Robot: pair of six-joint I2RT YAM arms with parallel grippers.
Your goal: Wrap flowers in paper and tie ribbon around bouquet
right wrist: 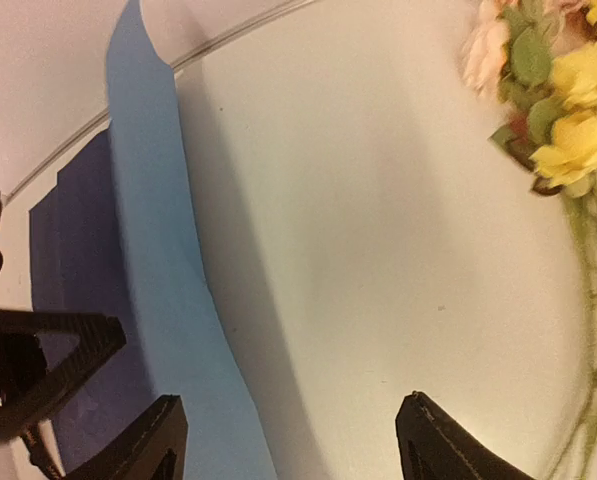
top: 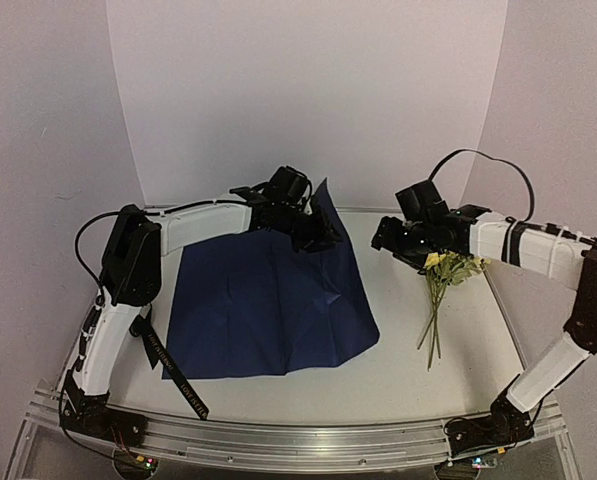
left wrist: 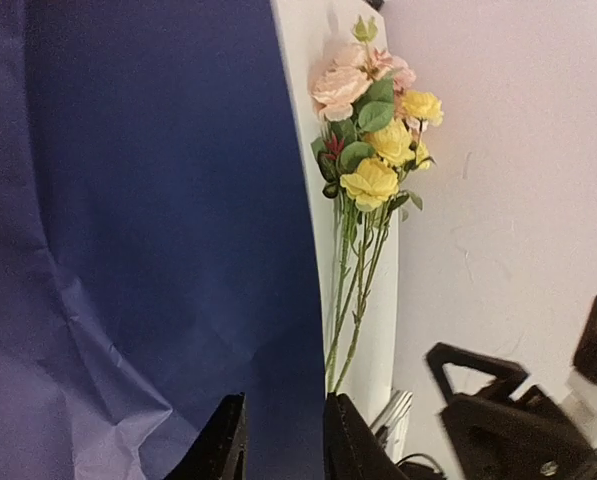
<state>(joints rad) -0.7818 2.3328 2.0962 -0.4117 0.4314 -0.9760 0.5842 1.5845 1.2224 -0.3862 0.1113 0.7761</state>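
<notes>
The paper lies navy face up on the left half of the table, its far right corner standing up. My left gripper is at that raised corner. In the left wrist view its jaws stand a little apart, with the navy paper showing in the gap. The flowers lie on the right, stems pointing toward the near edge; they also show as flowers and flowers. My right gripper hovers just left of the blooms, open over bare table, the paper's light blue face to its left. The ribbon lies near the left arm.
A metal rail runs along the near table edge. White backdrop walls close the table at the back and sides. Part of the right arm shows in the left wrist view, and part of the left arm in the right wrist view.
</notes>
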